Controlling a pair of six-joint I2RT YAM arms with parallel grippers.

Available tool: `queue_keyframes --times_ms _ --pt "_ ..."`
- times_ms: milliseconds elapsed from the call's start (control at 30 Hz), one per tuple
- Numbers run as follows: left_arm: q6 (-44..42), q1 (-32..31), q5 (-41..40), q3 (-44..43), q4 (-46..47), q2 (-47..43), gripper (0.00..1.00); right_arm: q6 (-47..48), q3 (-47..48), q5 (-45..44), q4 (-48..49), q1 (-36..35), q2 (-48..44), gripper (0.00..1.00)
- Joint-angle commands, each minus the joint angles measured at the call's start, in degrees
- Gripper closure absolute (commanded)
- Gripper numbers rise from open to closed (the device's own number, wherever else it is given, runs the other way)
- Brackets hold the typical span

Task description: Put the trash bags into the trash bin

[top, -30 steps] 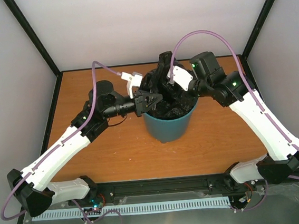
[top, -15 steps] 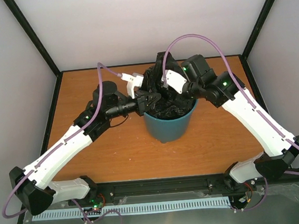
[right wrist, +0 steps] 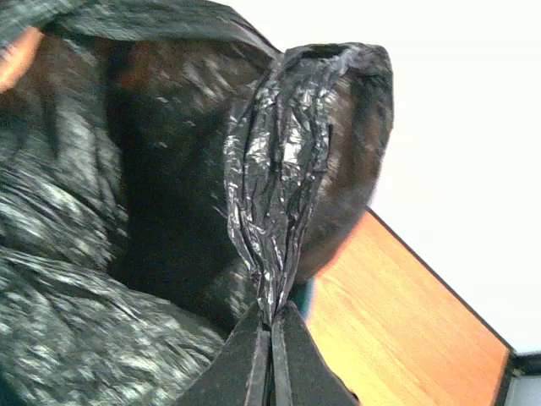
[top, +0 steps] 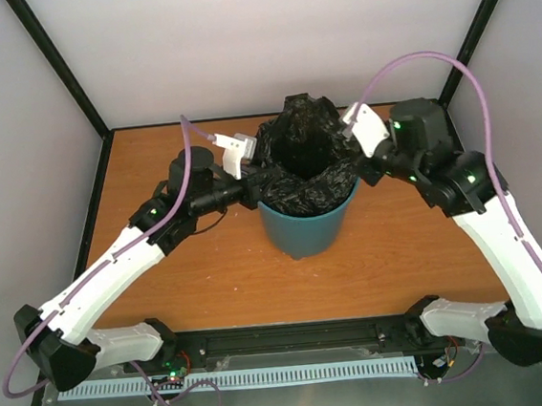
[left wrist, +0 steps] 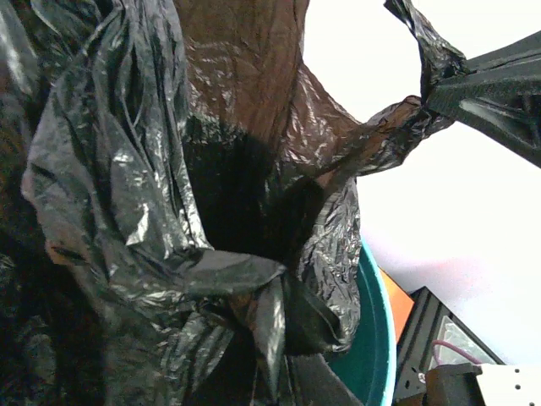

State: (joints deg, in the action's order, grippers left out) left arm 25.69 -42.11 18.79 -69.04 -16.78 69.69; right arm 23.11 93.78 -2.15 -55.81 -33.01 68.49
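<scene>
Our right claw is closed tight on a thin pleat of the bag, the film rising from its tips in a narrow fold. Our left claw sits at the left rim of the bin. Its wrist view shows the film gathered into a twist that runs down towards its tips, so we read it as clamped on the bag's opposite edge, though the tips themselves are mostly hidden. Between the two claws the bag's mouth is stretched open above the bin. Much of its body hangs inside, and the back edge stands up well above the rim.

The main risk, as we judge it, is the thinness of both grips. The film is glossy and slippery, so a sharp outward pull could slide it out of the right claw, and the mouth would collapse into the bin. Pulling too far apart could also tear the film at either pinch. The bin looks light and stands loose on the worktop, so uneven tension might tip it or drag it sideways. If the raised back edge is left alone, it could flop outside the rim.
</scene>
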Motion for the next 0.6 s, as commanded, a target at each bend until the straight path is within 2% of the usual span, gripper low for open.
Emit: queue_keyframes --times_ms 0,167,300,367,567 --pt "-3.27 0.84 -3.57 -2.15 -3.20 -3.58 0.99 -3.13 -4.98 3.94 4.26 6.39 -4.91 0.97" --pt "-2.51 1.35 -3.21 2.16 -3.80 -7.06 0.99 -7.42 -13.33 15.15 9.60 16.43 -12.27 0.97" --pt "-1.74 1.33 -0.11 5.33 -3.08 -9.00 0.99 -10.52 -22.45 19.98 14.18 18.94 -18.07 0.97" --pt "-2.09 1.35 1.19 5.95 -3.74 -9.56 0.99 -10.47 -24.27 20.60 14.51 21.34 -19.44 0.97" --pt "-2.55 1.33 2.51 7.82 -5.67 -13.14 0.99 -9.13 -26.45 23.19 11.45 21.73 -23.09 0.97"
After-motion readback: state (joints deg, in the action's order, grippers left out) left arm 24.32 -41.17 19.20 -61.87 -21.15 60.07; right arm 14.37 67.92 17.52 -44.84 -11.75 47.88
